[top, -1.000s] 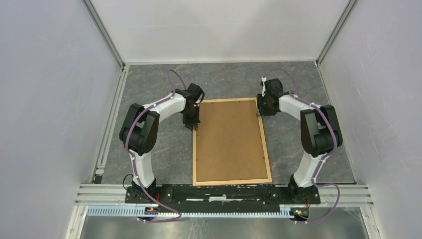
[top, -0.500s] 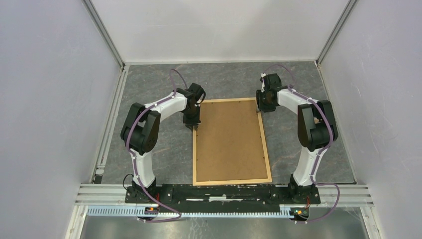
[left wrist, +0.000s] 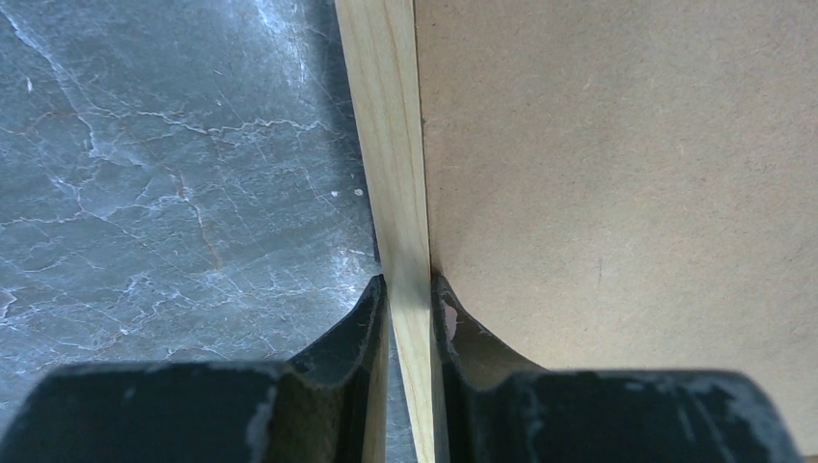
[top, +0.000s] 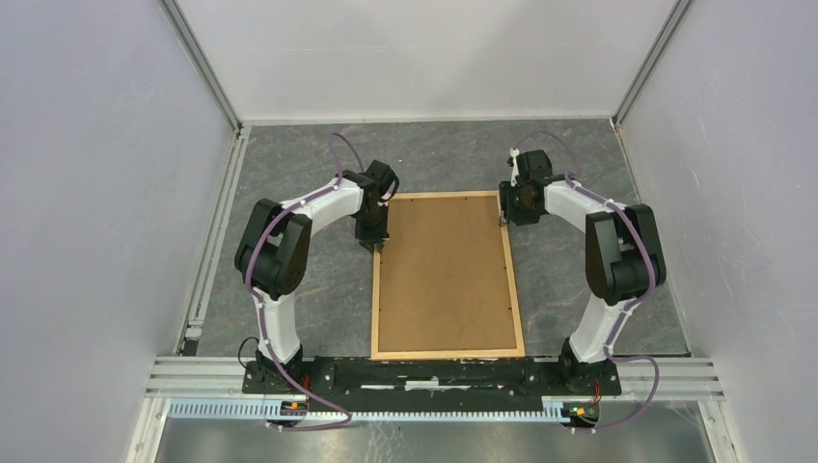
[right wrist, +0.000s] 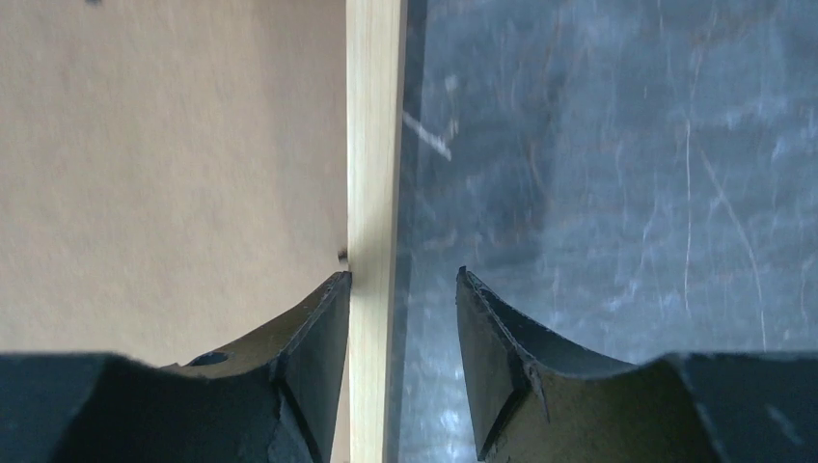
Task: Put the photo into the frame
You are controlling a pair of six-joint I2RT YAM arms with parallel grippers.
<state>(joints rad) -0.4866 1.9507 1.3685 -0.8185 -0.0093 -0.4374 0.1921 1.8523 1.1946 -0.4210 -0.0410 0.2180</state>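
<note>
The light wood frame (top: 449,353) lies flat in the middle of the table, with a plain brown board (top: 444,270) filling it. The photo is not in view. My left gripper (top: 376,246) is at the frame's left strip near the far corner. In the left wrist view the gripper (left wrist: 410,289) is shut on that strip (left wrist: 391,145), one finger on each side. My right gripper (top: 503,220) is at the right strip near the far corner. In the right wrist view it (right wrist: 403,280) is open astride the strip (right wrist: 374,145). Its left finger touches the strip and its right finger stands apart.
The table top is dark grey marbled stone (top: 289,270). Grey walls close it in on the left, right and back. A metal rail (top: 434,371) with both arm bases runs along the near edge, just below the frame's near strip.
My right wrist shifted a little toward the far corner and back along the right strip. The frame's near end moved slightly left. The left arm stayed put.
</note>
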